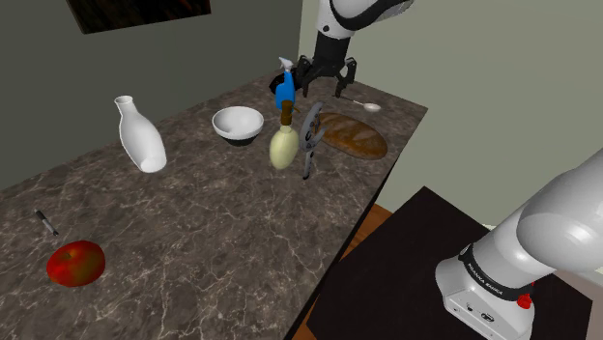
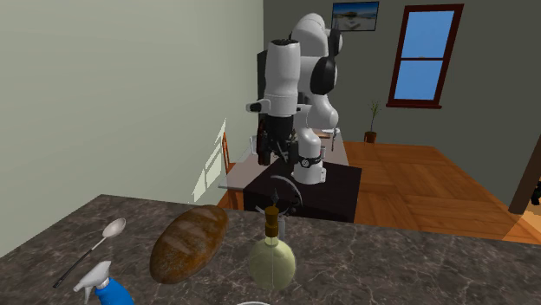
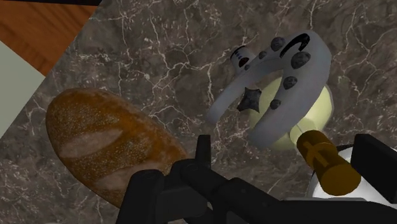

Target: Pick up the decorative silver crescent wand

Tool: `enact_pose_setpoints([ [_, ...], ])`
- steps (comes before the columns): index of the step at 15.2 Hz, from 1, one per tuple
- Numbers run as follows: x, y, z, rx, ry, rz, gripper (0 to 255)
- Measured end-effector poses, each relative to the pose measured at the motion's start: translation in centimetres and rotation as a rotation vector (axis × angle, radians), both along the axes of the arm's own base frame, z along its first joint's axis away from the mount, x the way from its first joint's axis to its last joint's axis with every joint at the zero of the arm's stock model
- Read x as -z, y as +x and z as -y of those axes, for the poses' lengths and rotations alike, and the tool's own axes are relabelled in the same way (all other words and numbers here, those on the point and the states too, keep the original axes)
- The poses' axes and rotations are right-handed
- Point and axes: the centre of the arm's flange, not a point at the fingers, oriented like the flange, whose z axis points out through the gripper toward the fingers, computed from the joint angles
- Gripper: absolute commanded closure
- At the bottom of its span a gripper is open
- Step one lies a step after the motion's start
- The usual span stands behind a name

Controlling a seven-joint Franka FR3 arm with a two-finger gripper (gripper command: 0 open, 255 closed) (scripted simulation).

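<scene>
The grey crescent wand (image 1: 310, 135) stands tilted on the dark marbled counter (image 1: 222, 222). In the shoulder view its curve sits right against a pale corked bottle (image 1: 284, 145) at its 9 o'clock. In the wrist view the crescent's face carries round dark studs, one dark star and a black arc at the middle of the bend, and the crescent lies across the bottle's pale body.

The gripper (image 1: 327, 87) hangs above the counter at the wand's 12 o'clock. Its fingers point down and are spread well apart, with nothing between them, and they are clear of the wand. A blue spray bottle (image 1: 284, 89) stands just at the gripper's 9 o'clock. A pale spoon (image 1: 365, 104) lies at the gripper's 3 o'clock, near the counter's far corner.

A brown bread loaf (image 1: 354, 135) lies at the wand's 3 o'clock, close beside it, and the two look apart. The loaf points toward the counter's edge, which slants down toward 7 o'clock. Beyond that edge are a strip of wooden floor (image 1: 382, 214) and the dark stand (image 1: 406, 275), at the wand's 5 o'clock.

A white bowl (image 1: 238, 124) sits at the bottle's 10 o'clock, and a white vase (image 1: 138, 135) stands farther out at 9 o'clock. The widest bare stretch of counter opens at the wand's 7 to 8 o'clock. It reaches to a red apple (image 1: 75, 263) near the lower corner, with a thin dark stick (image 1: 46, 222) at the apple's 11 o'clock.
</scene>
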Motion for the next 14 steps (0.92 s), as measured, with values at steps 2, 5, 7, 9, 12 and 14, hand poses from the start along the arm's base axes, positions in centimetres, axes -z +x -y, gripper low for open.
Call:
enact_pose_setpoints([
  [2, 0.85, 0.04, 0.03, 0.000, 0.000, 0.000, 0],
  [5, 1.32, 0.00, 0.03, 0.000, 0.000, 0.001, 255],
  [7, 1.30, 0.01, 0.02, 0.000, 0.000, 0.003, 255],
  [9, 1.30, 0.02, 0.00, 0.000, 0.000, 0.003, 255],
  [12, 1.30, 0.02, -0.04, 0.000, 0.000, 0.003, 255],
  [14, 1.06, 0.00, -0.02, 0.000, 0.000, 0.002, 255],
])
